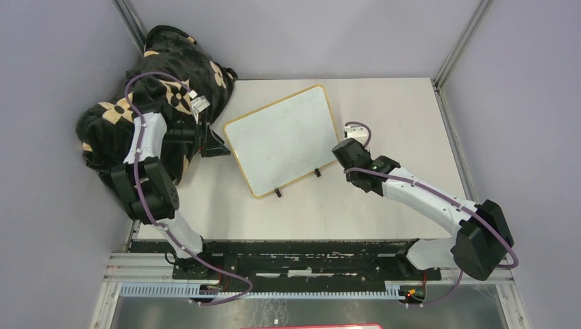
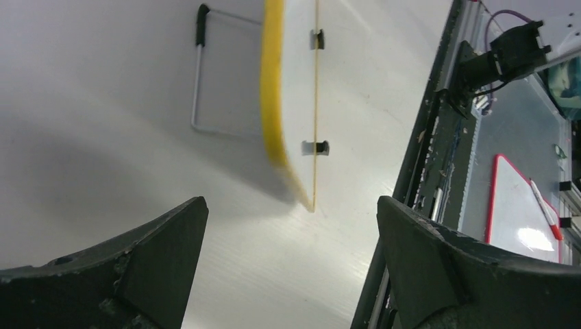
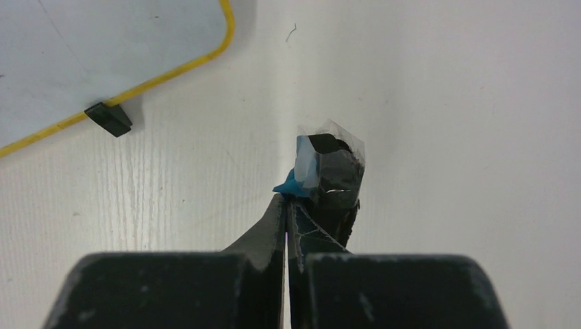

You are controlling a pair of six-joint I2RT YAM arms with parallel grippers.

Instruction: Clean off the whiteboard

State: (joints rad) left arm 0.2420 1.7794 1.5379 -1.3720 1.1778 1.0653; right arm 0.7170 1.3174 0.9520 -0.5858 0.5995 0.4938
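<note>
Top view — whiteboard (image 1: 284, 139) propped up, skewed on the table (image 1: 384, 205); left gripper (image 1: 218, 144) at its left edge beside the blanket (image 1: 171, 62); right gripper (image 1: 340, 147) just off its right edge | Left wrist — jaws spread wide, empty, whiteboard's yellow rim ahead | Right wrist — jaws pressed together; whiteboard corner upper left.

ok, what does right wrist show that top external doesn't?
Right wrist only: the right gripper, fingers pressed shut, with a black, clear-wrapped piece and a blue bit at their tips; held or attached, I cannot tell.
Top external only: the whole whiteboard, no writing visible on it, the patterned blanket at the far left corner, and the left gripper by the board's left edge.
Both: the board's yellow-framed near corner, a black foot, the white table.
</note>
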